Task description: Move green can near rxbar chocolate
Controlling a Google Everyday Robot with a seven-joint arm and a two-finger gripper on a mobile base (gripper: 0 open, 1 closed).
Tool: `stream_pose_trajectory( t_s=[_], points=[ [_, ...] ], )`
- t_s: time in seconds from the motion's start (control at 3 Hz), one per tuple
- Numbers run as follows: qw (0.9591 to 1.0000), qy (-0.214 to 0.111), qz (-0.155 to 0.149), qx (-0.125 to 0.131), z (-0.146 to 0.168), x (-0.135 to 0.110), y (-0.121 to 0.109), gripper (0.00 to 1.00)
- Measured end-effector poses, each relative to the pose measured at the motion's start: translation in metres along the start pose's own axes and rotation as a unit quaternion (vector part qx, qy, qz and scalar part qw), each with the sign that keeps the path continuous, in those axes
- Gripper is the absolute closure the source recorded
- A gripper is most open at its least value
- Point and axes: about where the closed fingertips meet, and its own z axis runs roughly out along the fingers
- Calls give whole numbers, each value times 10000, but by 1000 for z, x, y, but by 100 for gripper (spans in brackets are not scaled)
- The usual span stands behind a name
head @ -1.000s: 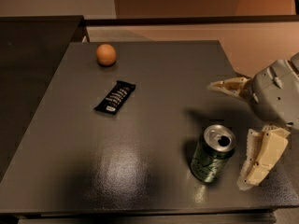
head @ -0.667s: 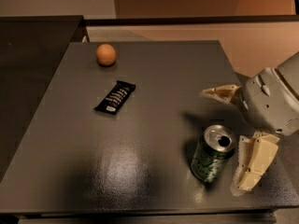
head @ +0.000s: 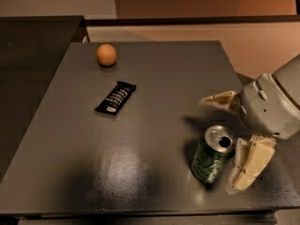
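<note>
I see the counter as a dark grey slab, finely grained, with a soft sheen that throws back a pale blur of light near its front edge. The green can is metal: a glossy printed wall under a bare silver top. The rxbar chocolate wears a black wrapper, smooth and faintly shiny, with white lettering. The orange ball looks smooth and matt. The gripper sits at the counter's right side, spread around the can; its housing is pale grey, smooth, plastic-looking with a dull lustre, while I read its fingers as cream, matt and slightly rough.
</note>
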Motion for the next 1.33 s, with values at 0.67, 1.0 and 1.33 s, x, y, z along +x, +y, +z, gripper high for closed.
stream_pose_trajectory(
  t_s=[0.67, 1.0, 1.33],
  points=[
    [9995, -167, 228, -172, 1, 3, 0, 58],
    [9989, -237, 336, -206, -4, -5, -7, 89],
    [9986, -313, 413, -125, -12, -27, -29, 100]
  ],
)
